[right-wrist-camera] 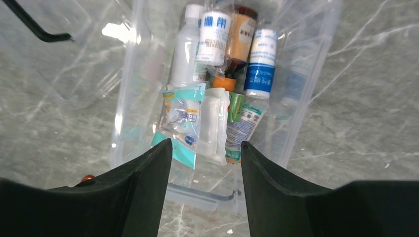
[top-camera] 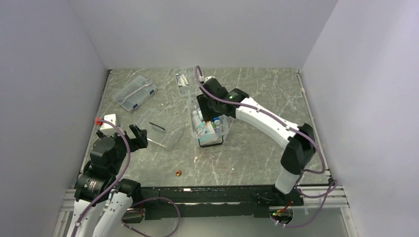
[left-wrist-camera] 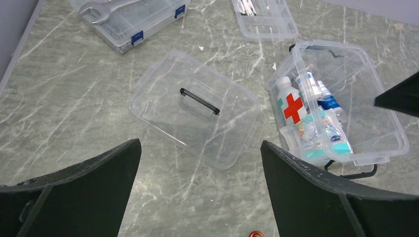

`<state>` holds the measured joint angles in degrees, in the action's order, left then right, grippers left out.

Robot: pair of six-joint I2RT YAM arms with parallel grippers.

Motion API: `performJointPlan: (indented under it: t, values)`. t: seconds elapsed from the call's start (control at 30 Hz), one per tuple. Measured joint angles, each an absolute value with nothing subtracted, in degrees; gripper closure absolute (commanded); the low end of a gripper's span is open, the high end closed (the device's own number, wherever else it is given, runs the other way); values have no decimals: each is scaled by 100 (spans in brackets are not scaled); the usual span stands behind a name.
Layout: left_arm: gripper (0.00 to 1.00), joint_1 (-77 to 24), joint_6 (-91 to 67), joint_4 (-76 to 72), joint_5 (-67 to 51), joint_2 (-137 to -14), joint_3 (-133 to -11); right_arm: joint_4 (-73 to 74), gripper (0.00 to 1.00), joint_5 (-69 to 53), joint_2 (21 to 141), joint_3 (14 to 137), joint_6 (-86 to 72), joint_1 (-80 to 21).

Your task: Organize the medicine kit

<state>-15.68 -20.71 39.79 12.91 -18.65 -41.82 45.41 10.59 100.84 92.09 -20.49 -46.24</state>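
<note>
Medicine kit (left-wrist-camera: 356,69), red cross (left-wrist-camera: 293,107) only in left-wrist view, left tool (left-wrist-camera: 200,143) wide, right tool (right-wrist-camera: 205,143) parted

I read the medicine kit (left-wrist-camera: 358,89) at mid-table, bottles (right-wrist-camera: 212,34) and packets (right-wrist-camera: 182,123) lying inside. Its lid (left-wrist-camera: 168,98) lies just left. A flat case (left-wrist-camera: 133,19) sits behind-left, and a tray (left-wrist-camera: 264,19) sits behind the kit.
</note>
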Motion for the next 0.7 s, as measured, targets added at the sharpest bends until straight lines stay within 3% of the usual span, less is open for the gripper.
performJointPlan:
  t: [0.37, 0.7]
  values:
    - [1, -1568, -2071, 3979, 1291, -1927, -4182, 4257, 26, 1643, 8827, 9091, -1695, -5714]
    - [1, -1568, -2071, 3979, 1334, -1951, -4182, 3520, 23, 1186, 8296, 7964, -1656, -6241]
